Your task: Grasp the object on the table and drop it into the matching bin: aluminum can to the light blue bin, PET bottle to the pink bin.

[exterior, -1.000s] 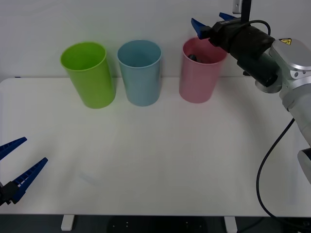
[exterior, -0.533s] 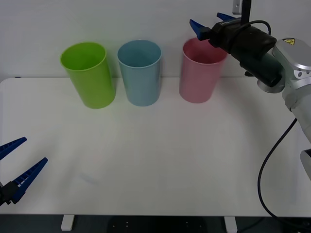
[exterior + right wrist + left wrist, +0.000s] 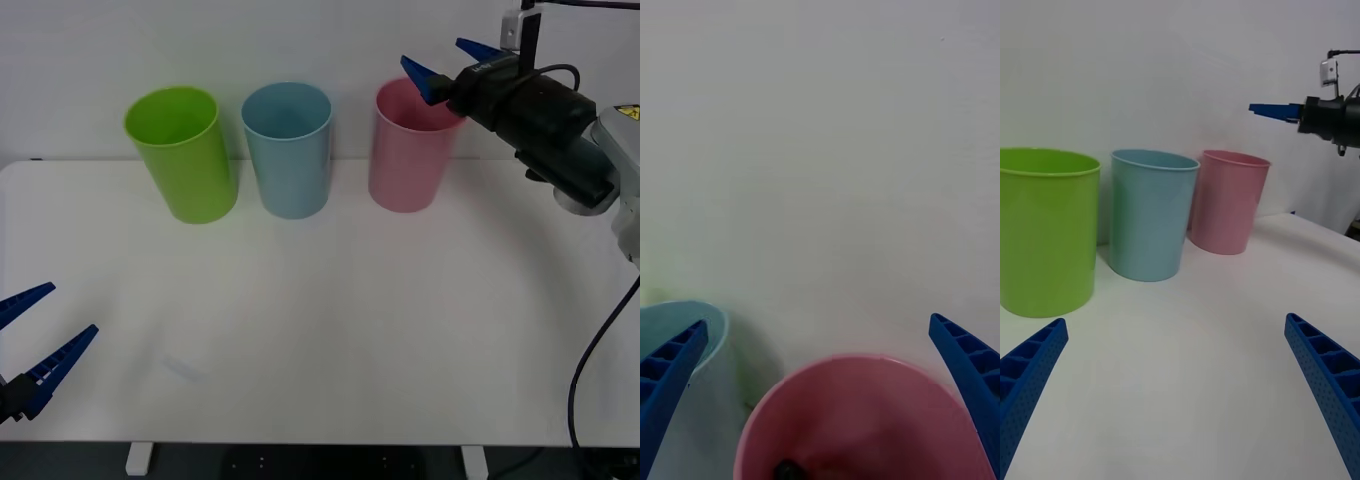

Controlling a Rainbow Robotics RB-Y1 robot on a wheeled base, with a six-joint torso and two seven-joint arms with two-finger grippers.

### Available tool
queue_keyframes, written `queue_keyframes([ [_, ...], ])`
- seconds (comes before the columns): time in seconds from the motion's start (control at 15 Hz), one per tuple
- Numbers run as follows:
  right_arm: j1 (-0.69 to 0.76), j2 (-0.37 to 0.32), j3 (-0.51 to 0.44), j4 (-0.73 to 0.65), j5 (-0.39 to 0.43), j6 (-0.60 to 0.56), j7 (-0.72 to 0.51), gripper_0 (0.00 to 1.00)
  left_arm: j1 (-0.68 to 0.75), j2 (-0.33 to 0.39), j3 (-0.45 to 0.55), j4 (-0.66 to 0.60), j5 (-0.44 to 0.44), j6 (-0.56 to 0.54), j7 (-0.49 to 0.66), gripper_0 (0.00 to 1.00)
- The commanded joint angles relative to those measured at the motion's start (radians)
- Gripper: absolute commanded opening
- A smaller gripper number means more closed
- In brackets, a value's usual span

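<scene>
The pink bin (image 3: 408, 150) stands at the right end of the row at the table's (image 3: 330, 320) far edge. My right gripper (image 3: 447, 62) hovers open above the bin's right rim, with nothing between its fingers. In the right wrist view the pink bin's (image 3: 857, 397) mouth lies just below the fingers, and a small dark bit of the PET bottle (image 3: 788, 471) shows deep inside it. The light blue bin (image 3: 290, 150) stands to the left of the pink one. My left gripper (image 3: 35, 330) rests open at the table's near left corner.
A lime green bin (image 3: 183, 155) stands at the left end of the row. The left wrist view shows the green bin (image 3: 1045, 225), the light blue bin (image 3: 1150, 214) and the pink bin (image 3: 1225, 199) side by side, with the right gripper (image 3: 1281, 111) beyond them.
My right gripper has drawn a little to the right of the pink bin's mouth, still open. The dark bottle seen inside the rim a second ago has dropped from the front view. The left arm is unmoved.
</scene>
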Motion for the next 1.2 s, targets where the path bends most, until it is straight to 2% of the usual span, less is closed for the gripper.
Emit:
queue_keyframes([
  [0.07,0.090,-0.037,0.000,-0.119,-0.036,-0.008,-0.003,1.00,0.000,0.000,0.000,0.000,0.000,0.000,0.000,1.00],
  [0.4,0.280,-0.097,-0.029,-0.323,-0.091,-0.048,0.011,1.00,0.000,0.000,0.000,0.000,0.000,0.000,0.000,1.00],
  [0.8,0.547,-0.103,-0.138,-0.548,-0.087,-0.109,0.042,1.00,0.000,0.000,0.000,0.000,0.000,0.000,0.000,1.00],
  [1.07,0.682,-0.103,-0.190,-0.650,-0.087,-0.151,0.075,1.00,0.000,0.000,0.000,0.000,0.000,0.000,0.000,1.00],
  [1.2,0.746,-0.099,-0.230,-0.686,-0.095,-0.212,0.092,1.00,0.000,0.000,0.000,0.000,0.000,0.000,0.000,1.00],
])
